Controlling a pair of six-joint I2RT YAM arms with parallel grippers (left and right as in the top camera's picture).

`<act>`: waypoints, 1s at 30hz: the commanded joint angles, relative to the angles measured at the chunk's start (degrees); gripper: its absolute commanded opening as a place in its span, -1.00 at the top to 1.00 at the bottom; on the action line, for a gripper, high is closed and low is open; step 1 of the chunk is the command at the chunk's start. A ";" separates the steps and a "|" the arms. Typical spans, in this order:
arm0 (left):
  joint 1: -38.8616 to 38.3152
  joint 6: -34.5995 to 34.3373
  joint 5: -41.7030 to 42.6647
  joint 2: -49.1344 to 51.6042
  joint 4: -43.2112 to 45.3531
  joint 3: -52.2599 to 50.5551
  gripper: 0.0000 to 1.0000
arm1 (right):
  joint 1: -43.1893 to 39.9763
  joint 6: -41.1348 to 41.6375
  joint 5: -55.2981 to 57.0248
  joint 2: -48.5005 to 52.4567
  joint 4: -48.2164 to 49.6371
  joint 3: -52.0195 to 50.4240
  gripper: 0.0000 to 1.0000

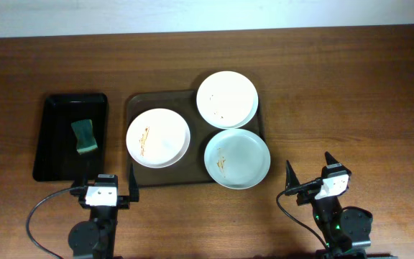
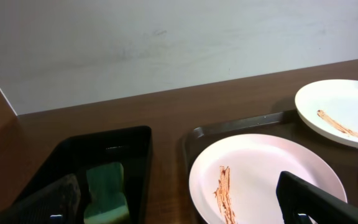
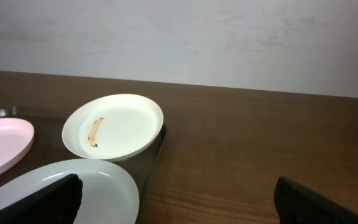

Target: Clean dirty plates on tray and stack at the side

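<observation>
We judge the task barely begun. On the wooden table the dark-brown tray holds all three plates, and no stack stands anywhere beside it. The left white plate lies wholly inside the tray, the far white plate overlaps its back rim, and the mint-green plate overlaps its right rim. Each carries a thin orange-brown smear, so we count none of them as clean. To the left, apart from the big tray, the narrow black tray holds a green sponge, lying untouched. The left gripper sits near the front edge below the black tray, fingers spread and holding nothing. The right gripper waits just right of the mint-green plate, likewise spread and empty. Wiping and stacking of all three remain to be done.
</observation>
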 commanded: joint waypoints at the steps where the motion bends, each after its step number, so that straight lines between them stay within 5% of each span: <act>1: -0.22 0.87 0.76 -0.46 0.11 -0.48 -0.98 | -0.17 -0.35 0.13 -0.33 -0.20 -0.39 -0.97; 16: -0.22 0.90 0.72 -0.46 0.17 -0.48 -0.98 | -0.17 -0.33 -0.61 -0.33 2.54 -0.35 -0.97; 21: -0.22 0.28 6.19 -0.39 20.31 -0.02 -0.98 | -0.17 -0.37 -2.51 0.31 2.56 7.34 -0.97; 23: -0.22 0.28 6.62 -0.37 20.98 2.62 -0.98 | -0.17 -0.37 -2.54 3.50 2.56 12.46 -0.97; 27: -0.20 0.28 6.38 8.07 6.27 17.79 -0.98 | -0.15 -0.35 -2.56 18.18 2.10 26.32 -0.97; 30: -0.17 1.18 6.36 24.81 -4.55 34.47 -0.98 | -0.15 -0.35 -5.29 32.79 -6.47 41.40 -0.97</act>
